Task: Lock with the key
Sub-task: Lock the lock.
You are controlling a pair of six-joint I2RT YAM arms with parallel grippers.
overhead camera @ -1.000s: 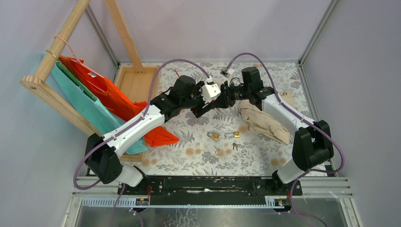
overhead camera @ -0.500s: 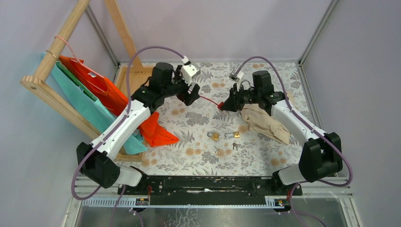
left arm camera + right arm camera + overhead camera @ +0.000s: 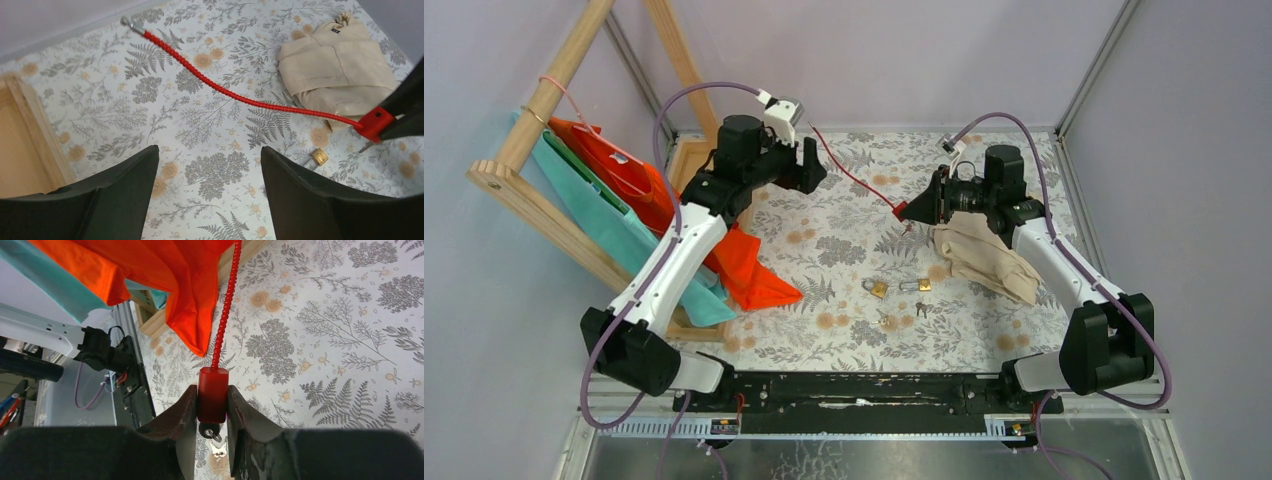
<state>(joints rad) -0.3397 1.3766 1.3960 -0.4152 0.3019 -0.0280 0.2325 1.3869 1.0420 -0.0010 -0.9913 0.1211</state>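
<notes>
My right gripper (image 3: 212, 388) is shut on the small red lock body (image 3: 213, 395), held above the table right of centre (image 3: 902, 210). A key (image 3: 209, 430) sits in the lock's underside, and a ring with a second key hangs from it. The thin red cable (image 3: 854, 175) runs from the lock to the back left, and its metal tip (image 3: 127, 22) is free. My left gripper (image 3: 809, 168) is open and empty, up at the back left near the cable's free end. In the left wrist view the gripper (image 3: 209, 150) has nothing between its fingers.
Two small brass padlocks (image 3: 879, 289) (image 3: 924, 285) and loose keys (image 3: 887, 321) lie at the table's middle front. A beige cloth (image 3: 979, 255) lies under my right arm. An orange bag (image 3: 724, 240), a teal bag and a wooden rack (image 3: 544, 110) stand at the left, beside a wooden tray (image 3: 709, 170).
A second ago both grippers met at the middle back. My left gripper has drawn away to the back left and the cable now stretches out. My right gripper moved right with the lock.
</notes>
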